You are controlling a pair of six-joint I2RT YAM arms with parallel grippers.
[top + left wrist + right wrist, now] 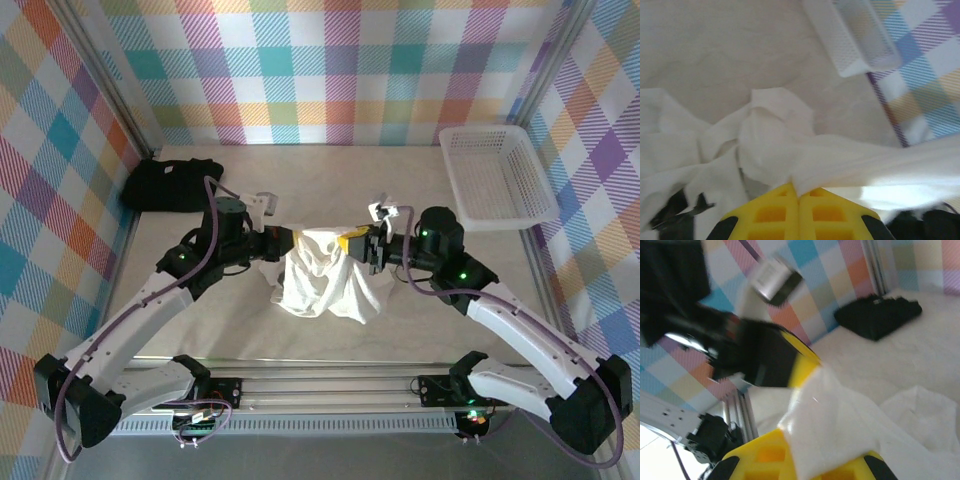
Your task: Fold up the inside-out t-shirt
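Left jaws of mine are squeezed shut on the top left edge of the inside-out t-shirt (pixel 325 280). My left wrist view shows my yellow fingers (pixel 770 215) pressed together with white cloth pinched between them. Back behind that arm, a black t-shirt (pixel 172 183) lies folded in the far left corner of the table (pixel 330 165). The white shirt hangs in the middle between my two arms, lifted at the top and crumpled lower down. My right jaws are shut on its top right edge. That wrist view is blurry, but cloth seems to be stuck between those fingers (pixel 762 455). A white basket (pixel 495 180) sits far right, well apart from the shirt.
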